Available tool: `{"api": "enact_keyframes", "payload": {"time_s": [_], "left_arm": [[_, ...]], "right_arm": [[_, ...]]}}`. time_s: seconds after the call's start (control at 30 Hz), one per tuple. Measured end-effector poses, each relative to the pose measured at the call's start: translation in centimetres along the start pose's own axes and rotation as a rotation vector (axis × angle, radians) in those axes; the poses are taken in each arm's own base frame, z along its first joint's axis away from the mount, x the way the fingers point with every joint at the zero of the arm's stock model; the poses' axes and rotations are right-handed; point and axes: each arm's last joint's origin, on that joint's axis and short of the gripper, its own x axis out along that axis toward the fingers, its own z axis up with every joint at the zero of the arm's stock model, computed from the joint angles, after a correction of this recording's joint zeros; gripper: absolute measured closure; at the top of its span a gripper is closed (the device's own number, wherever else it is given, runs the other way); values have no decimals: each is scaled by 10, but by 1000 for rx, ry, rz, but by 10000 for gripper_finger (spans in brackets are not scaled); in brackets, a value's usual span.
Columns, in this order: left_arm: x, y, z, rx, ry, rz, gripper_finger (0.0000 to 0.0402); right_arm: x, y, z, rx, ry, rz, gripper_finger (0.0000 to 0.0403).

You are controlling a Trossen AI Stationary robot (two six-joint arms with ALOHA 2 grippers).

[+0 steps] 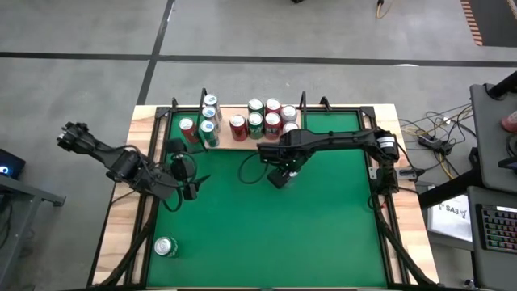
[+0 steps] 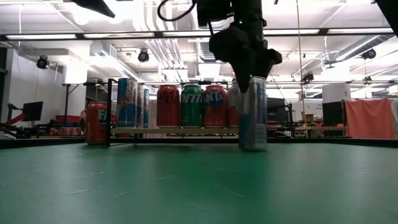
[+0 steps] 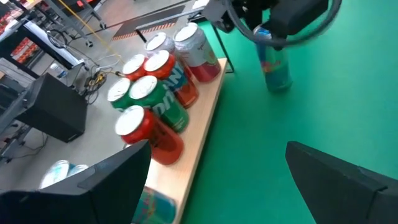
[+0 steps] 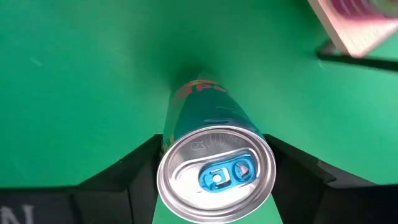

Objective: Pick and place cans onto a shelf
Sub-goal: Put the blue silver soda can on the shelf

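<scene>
Several red, green and blue cans (image 1: 255,121) stand on the light-wood shelf (image 1: 242,139) at the table's far edge; they also show in the low view (image 2: 186,106) and the left wrist view (image 3: 149,99). My right gripper (image 1: 283,171) is shut on a slim blue-and-silver can (image 2: 253,118) that stands upright on the green table in front of the shelf. My left gripper (image 3: 217,180) is open and empty over the table's left part (image 1: 187,182), its fingers pointing toward the table's middle. My right gripper pinches the blue-and-silver can just below its silver top rim (image 4: 214,174) between its two fingers, one on each side. The fingers come from above, pointing down. The can is upright, and its base (image 2: 253,148) seems to rest on the green table.
One more can (image 1: 166,246) sits alone near the table's near left corner. Black wire uprights (image 2: 110,112) stand at the shelf's ends. A black frame runs along the table's edges (image 1: 380,186). Open green surface lies in the middle and near right.
</scene>
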Motion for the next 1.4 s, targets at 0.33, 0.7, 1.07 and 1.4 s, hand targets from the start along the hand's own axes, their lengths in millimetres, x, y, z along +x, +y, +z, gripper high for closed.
{"api": "enact_keyframes", "payload": {"time_s": [0.33, 0.7, 1.07, 1.4], "left_arm": [[28, -29, -22, -42, -90, -48, 45], [53, -44, -42, -143, -216, -136, 45], [79, -38, -60, -219, -228, -156, 45], [105, -44, -74, -203, -124, -133, 45]], "right_arm": [[-17, 28, 14, -159, -256, 179, 175], [-31, 50, 30, -347, -553, 308, 175], [-39, 56, 36, -467, -687, 319, 175], [-40, 57, 37, -563, -719, 295, 175]]}}
